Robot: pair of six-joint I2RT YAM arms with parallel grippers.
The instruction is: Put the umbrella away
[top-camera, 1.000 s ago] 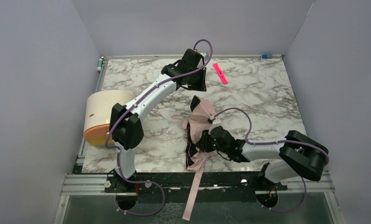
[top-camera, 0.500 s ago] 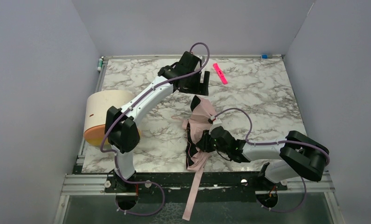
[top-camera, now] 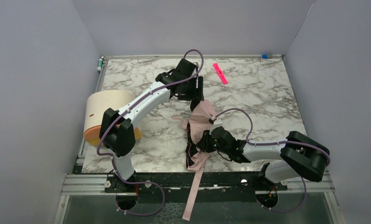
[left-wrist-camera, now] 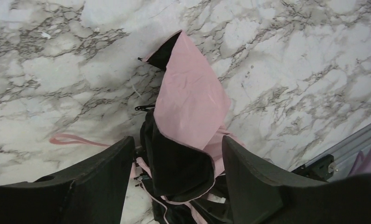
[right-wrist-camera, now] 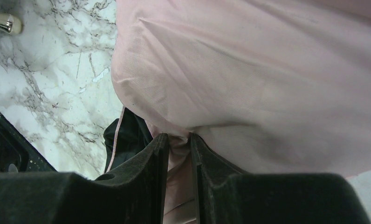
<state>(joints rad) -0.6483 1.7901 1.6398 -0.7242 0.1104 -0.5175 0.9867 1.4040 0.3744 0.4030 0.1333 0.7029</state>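
Note:
The umbrella (top-camera: 201, 120) lies crumpled mid-table, pale pink fabric with black lining, and its pink strap (top-camera: 193, 196) trails over the front edge. My left gripper (top-camera: 200, 93) hangs open just above the umbrella's far tip. In the left wrist view a pink-and-black flap (left-wrist-camera: 188, 102) stands between the spread fingers (left-wrist-camera: 104, 177) of the left gripper (left-wrist-camera: 176, 158), touching neither. My right gripper (top-camera: 203, 141) is low at the umbrella's near part. In the right wrist view the right gripper (right-wrist-camera: 179, 140) is shut on a fold of the pink fabric (right-wrist-camera: 249, 79).
A cream cylinder with an orange end (top-camera: 102, 116) lies at the table's left edge. A bright pink strip (top-camera: 220, 73) lies at the back, right of the left gripper. The metal rail (top-camera: 221, 179) runs along the front edge. Grey walls close in both sides.
My left gripper has opened and swung nearer and lower, from the back of the table to just over the umbrella's far tip. The right gripper and umbrella have not moved.

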